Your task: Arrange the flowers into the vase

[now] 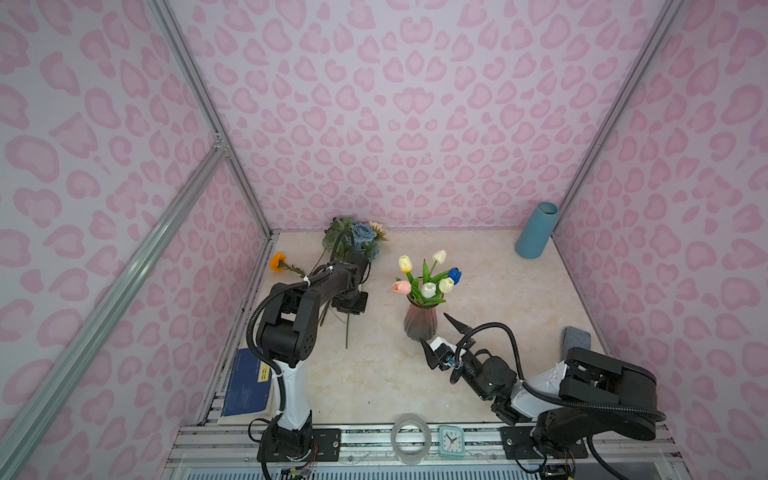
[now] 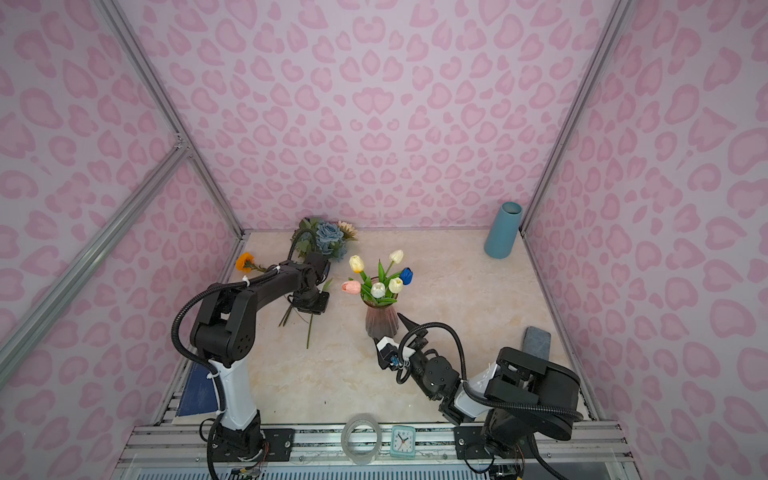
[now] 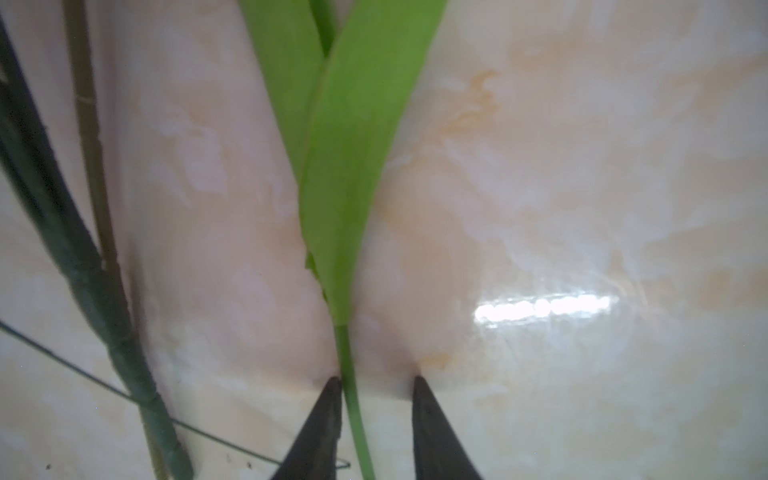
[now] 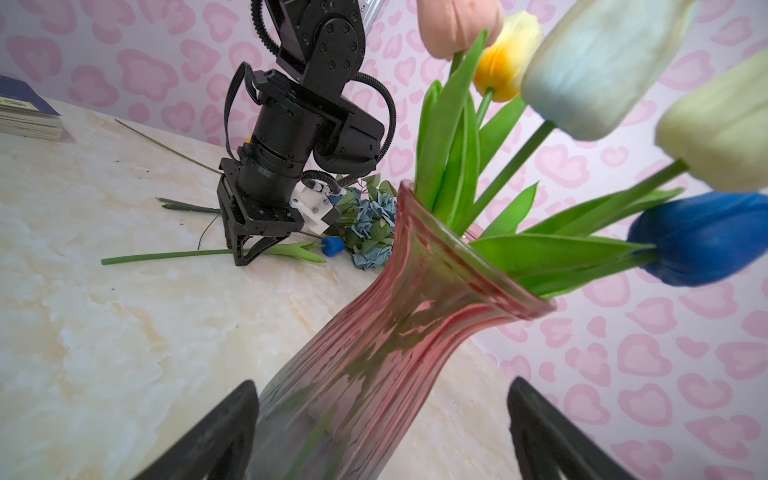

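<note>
Pink heart-patterned walls (image 1: pixel 395 104) enclose a glossy, cream marbled table (image 1: pixel 498 299). Near its middle stands a ribbed pink glass vase (image 1: pixel 420 326) holding six tulips (image 1: pixel 428 287), pink, yellow, white, cream and blue, on bright green stems. The right gripper (image 4: pixel 382 382), at the vase's five o'clock, has its jaws spread wide to either side of the body, not closed on it. At eleven o'clock lies a dusty-blue rose bunch (image 1: pixel 362 236), and at ten an orange bloom (image 1: pixel 277 262). Near nine-thirty a blue-headed flower (image 4: pixel 332 246) lies flat. The left gripper (image 3: pixel 375 379) straddles its stem, jaws narrowly apart and not clamped.
</note>
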Controlling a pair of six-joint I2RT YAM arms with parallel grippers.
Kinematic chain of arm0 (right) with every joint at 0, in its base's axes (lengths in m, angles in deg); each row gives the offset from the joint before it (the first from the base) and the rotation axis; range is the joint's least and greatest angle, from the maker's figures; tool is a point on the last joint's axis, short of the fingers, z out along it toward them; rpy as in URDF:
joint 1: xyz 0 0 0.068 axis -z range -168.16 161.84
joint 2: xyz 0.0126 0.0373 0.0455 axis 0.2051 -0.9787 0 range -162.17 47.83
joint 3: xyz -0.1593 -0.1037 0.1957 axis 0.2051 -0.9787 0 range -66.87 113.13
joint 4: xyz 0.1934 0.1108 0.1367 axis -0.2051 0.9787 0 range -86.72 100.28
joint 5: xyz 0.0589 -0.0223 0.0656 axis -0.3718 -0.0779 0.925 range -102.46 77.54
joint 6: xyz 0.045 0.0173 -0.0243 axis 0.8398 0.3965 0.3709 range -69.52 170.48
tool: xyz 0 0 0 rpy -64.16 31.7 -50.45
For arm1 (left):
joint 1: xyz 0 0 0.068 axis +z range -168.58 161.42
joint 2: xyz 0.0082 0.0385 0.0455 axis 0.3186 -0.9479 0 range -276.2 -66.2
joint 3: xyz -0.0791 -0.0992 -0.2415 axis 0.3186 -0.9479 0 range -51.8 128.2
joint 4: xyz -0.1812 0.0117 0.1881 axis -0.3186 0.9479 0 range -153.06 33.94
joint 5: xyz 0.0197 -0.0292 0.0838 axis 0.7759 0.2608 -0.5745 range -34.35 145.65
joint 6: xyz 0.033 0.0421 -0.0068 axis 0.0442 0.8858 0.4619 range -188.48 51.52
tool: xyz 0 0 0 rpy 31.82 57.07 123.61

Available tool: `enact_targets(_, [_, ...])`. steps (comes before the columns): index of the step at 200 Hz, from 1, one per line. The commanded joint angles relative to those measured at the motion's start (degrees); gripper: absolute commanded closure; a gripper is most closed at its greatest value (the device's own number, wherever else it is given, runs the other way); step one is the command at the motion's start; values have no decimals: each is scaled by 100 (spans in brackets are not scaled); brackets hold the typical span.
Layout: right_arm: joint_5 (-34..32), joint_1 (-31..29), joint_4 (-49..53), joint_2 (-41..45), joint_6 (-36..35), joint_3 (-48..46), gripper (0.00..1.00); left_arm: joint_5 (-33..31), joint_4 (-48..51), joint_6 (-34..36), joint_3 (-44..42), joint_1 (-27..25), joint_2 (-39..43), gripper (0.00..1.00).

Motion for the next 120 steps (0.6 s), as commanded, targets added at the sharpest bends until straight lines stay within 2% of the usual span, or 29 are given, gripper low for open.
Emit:
enact_targets(1, [-120, -14, -289, -3, -32, -16, 7, -97, -100, -31, -107, 26, -12, 76])
enact_targets(12, [-111, -22, -291, -8, -32, -19, 7, -23, -168, -39, -107, 21, 34, 80])
enact_targets(29, [-111, -18, -307, -12, -40, -17, 7, -17, -301, -86, -107, 13, 180, 96])
enact_targets(74, [-188, -45, -406, -79, -93, -22, 7, -5, -935, -186, -616, -10, 1013, 96])
enact_targets(120, [-289, -76, -434, -145, -146, 16, 7, 125, -2139, -184, -1349, -85, 2640, 96])
